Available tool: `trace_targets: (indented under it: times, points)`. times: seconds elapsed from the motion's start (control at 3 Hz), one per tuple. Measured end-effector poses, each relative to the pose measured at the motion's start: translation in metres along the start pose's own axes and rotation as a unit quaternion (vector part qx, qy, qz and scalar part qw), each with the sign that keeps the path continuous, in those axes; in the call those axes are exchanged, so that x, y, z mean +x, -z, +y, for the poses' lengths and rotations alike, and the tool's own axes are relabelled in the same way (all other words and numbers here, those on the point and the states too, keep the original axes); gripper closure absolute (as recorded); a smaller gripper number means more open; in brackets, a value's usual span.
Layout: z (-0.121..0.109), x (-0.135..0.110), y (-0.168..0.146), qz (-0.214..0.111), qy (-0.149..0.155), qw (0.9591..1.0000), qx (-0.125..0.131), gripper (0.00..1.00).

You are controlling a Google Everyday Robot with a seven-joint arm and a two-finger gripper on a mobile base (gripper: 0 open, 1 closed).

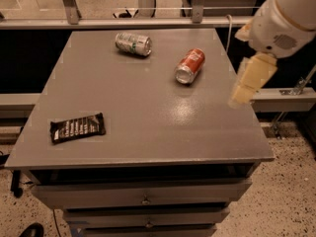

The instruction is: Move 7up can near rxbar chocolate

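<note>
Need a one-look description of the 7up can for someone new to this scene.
On the grey table with drawers, look along the far edge, left of centre. The 7up can lies there on its side, well away from the pincer at the table's right edge. It is silvery-white with green marks; the neighbouring can is red-orange, and the rxbar chocolate is flat and dark.

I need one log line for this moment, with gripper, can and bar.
gripper: at table right edge, touching nothing | 7up can: lying, far side | rxbar: flat, front left | step: can not grasped
</note>
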State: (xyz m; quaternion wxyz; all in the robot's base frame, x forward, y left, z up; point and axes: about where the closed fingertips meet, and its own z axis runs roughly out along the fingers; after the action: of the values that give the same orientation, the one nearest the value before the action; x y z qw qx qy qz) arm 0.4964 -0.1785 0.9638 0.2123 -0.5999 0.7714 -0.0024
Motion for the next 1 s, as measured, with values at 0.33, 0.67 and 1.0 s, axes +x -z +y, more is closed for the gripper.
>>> trace_targets:
  times: [0.33,0.67,1.0]
  points:
    - [-0.049,-0.052,-0.036,-0.076,-0.009,0.9970,0.008,0.00]
    - [-0.097,-0.105,-0.067,-0.143,-0.024,0.9892,0.023,0.00]
    - [-0.138,-0.148,-0.102,-0.195,-0.045,0.9791,0.035,0.00]
